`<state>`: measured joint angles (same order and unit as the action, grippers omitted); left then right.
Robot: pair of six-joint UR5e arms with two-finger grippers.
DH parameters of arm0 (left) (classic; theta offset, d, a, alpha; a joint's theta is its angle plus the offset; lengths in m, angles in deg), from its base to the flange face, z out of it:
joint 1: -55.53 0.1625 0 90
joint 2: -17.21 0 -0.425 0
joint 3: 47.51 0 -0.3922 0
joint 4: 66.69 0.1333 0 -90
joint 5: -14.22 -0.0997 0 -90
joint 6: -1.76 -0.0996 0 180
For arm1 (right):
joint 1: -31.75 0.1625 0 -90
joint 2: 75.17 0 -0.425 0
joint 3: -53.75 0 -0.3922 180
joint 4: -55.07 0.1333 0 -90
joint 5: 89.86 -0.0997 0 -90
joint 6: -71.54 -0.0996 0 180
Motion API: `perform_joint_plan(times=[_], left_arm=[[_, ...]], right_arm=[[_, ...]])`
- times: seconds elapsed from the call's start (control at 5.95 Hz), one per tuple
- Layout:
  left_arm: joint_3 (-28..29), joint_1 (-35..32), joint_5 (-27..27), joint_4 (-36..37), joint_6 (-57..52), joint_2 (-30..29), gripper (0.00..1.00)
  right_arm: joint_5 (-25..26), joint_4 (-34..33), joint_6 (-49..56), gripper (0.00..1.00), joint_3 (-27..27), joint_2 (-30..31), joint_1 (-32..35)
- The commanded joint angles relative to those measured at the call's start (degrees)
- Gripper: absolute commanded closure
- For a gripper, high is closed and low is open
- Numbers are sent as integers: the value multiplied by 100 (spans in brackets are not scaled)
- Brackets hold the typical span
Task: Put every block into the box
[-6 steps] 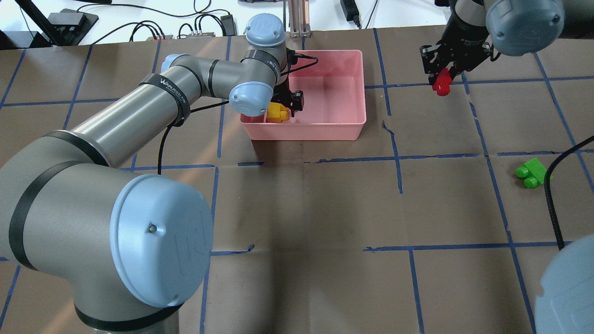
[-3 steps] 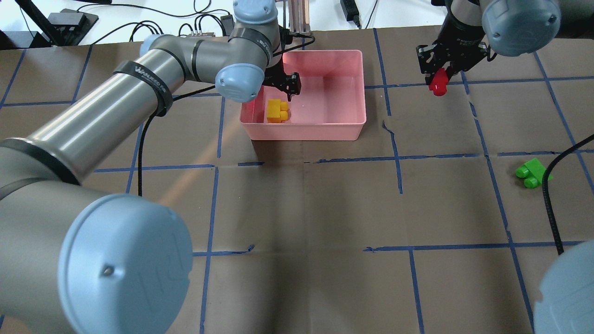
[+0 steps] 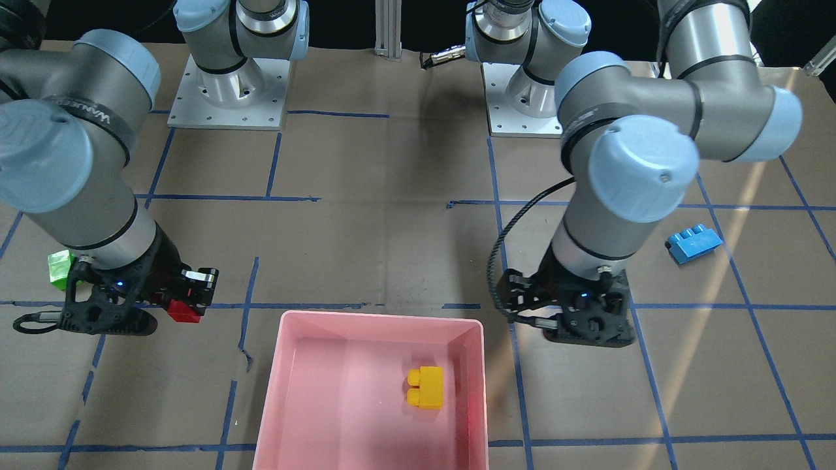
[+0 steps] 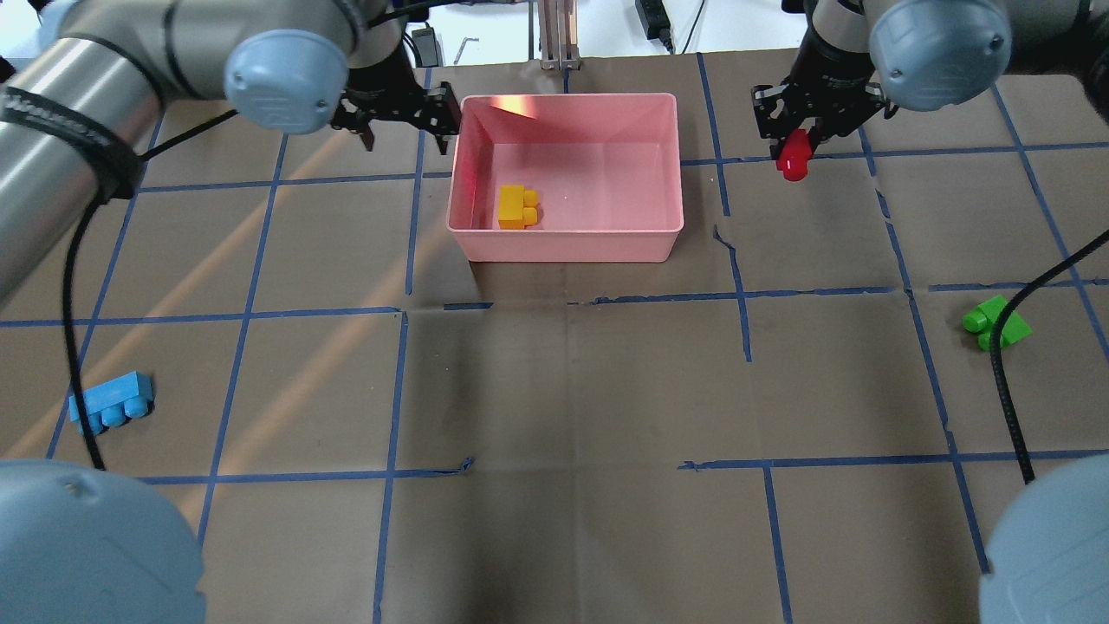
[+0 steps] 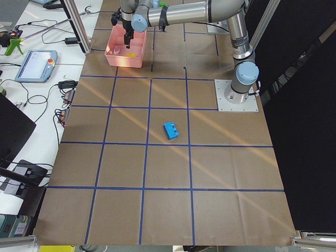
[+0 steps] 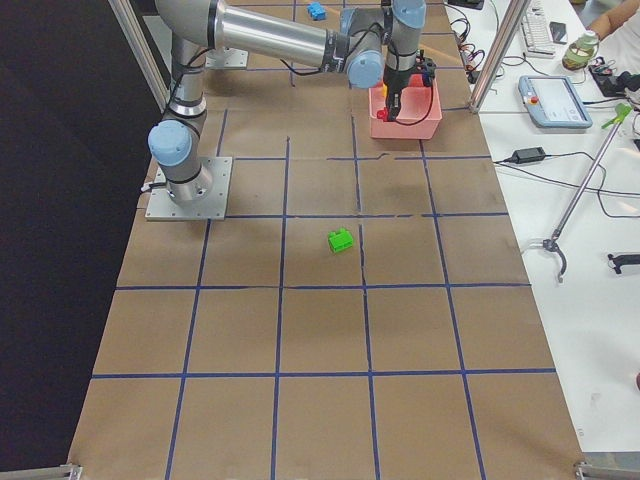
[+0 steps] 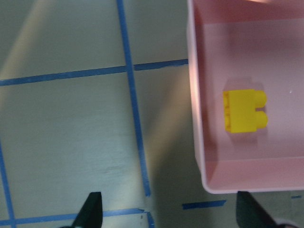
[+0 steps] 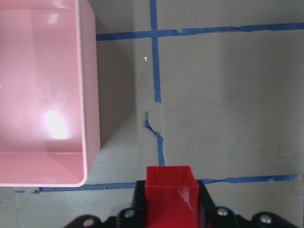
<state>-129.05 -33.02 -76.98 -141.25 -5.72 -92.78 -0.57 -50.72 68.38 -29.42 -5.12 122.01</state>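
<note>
The pink box stands at the far middle of the table, with the yellow block lying in its left part. My left gripper is open and empty, above the table just left of the box's far-left corner. My right gripper is shut on the red block and holds it above the table right of the box. The blue block lies near left. The green block lies at the right. In the left wrist view the yellow block lies inside the box.
Brown paper with blue tape grid lines covers the table. A black cable runs beside the green block. In the right wrist view the red block hangs over a tape line right of the box.
My left gripper has left the yellow block in the box and moved out to the far left of it. My right gripper has carried the red block a little left, toward the box.
</note>
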Motion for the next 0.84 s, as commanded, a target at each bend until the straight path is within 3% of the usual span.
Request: perform_joint_plan(times=[0.0,0.34,0.67], left_arm=[[-677,1175,-2,-76,-1876,617,1],[-1406,2379,6,20,-4572,1013,2],[-1872,3366,-2,3,-7281,1023,3]], right_arm=[[9,-344,-1005,74,124,-323,752],[9,-818,-1721,74,335,-998,1369],[0,-1128,-1627,74,354,-1439,1372]])
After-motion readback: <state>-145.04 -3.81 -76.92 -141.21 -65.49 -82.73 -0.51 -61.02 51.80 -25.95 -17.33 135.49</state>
